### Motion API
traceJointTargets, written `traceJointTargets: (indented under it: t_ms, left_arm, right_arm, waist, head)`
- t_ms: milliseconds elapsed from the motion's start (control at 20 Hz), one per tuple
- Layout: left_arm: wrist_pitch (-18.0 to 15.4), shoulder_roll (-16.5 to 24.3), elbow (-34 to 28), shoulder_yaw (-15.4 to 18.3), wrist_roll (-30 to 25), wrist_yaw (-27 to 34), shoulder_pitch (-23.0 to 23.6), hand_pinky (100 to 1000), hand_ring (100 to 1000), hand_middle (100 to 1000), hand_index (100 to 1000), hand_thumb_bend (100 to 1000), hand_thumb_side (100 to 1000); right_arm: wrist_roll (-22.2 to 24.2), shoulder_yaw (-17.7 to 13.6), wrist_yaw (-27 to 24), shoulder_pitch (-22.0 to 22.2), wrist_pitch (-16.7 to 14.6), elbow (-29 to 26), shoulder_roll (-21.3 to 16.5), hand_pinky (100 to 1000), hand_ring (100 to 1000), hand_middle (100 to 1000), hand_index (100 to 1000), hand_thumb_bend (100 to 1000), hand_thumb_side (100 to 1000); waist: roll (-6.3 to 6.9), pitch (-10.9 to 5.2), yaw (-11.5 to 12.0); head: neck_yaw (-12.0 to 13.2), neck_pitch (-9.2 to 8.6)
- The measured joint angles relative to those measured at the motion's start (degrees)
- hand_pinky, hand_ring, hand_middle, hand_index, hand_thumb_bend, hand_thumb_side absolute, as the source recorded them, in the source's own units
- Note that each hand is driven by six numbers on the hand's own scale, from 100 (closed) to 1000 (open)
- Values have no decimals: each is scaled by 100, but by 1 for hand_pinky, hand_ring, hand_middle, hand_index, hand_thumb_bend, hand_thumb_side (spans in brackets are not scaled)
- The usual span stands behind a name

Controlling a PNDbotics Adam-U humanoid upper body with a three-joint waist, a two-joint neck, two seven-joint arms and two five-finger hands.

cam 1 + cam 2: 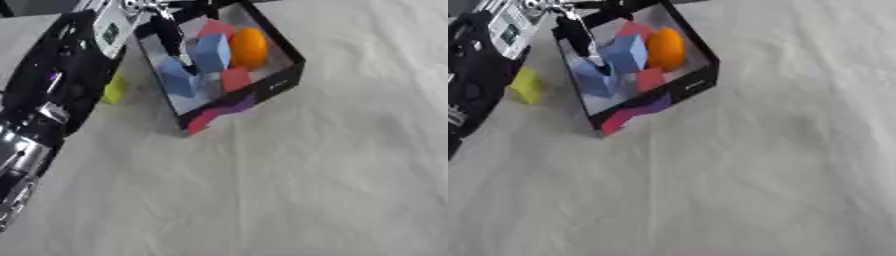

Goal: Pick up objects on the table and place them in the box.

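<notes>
A black box (282, 84) with a red and purple pattern on its front stands on the table at the upper middle. Inside it lie an orange round thing (248, 47), two blue blocks (212, 52) and two red blocks (234, 79). My left hand (168, 31) hangs over the box's left side. Its dark fingers reach at a slant into the box beside the lower blue block (595, 76) and hold nothing that I can see. A yellow block (527, 86) stands on the table left of the box, close to my left arm (61, 75).
The table is covered with a pale wrinkled cloth (289, 180) that stretches in front of and to the right of the box. My left arm fills the left edge of the left eye view.
</notes>
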Motion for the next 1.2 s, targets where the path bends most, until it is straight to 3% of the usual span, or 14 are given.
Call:
traceJointTargets:
  t_ms: [400, 700, 1200]
  left_arm:
    - [317, 552, 9, 231, -178, 374, -9, 807, 779, 748, 759, 668, 108]
    - [622, 1033, 99, 380, -906, 360, -10, 815, 788, 749, 751, 679, 119]
    - [598, 1614, -211, 237, -1589, 590, 316, 820, 789, 732, 728, 735, 115]
  right_arm:
    - [-6, -3, 0, 101, -2, 16, -2, 773, 792, 752, 876, 100, 677]
    - [-18, -6, 0, 148, -9, 54, -11, 773, 792, 752, 876, 100, 675]
    - [-52, -26, 0, 196, -28, 73, -66, 774, 793, 753, 876, 100, 675]
  waist:
    - [0, -72, 78]
    - [0, -112, 119]
    - [0, -137, 181]
  head:
    - [-83, 30]
    - [-154, 38]
    - [-245, 78]
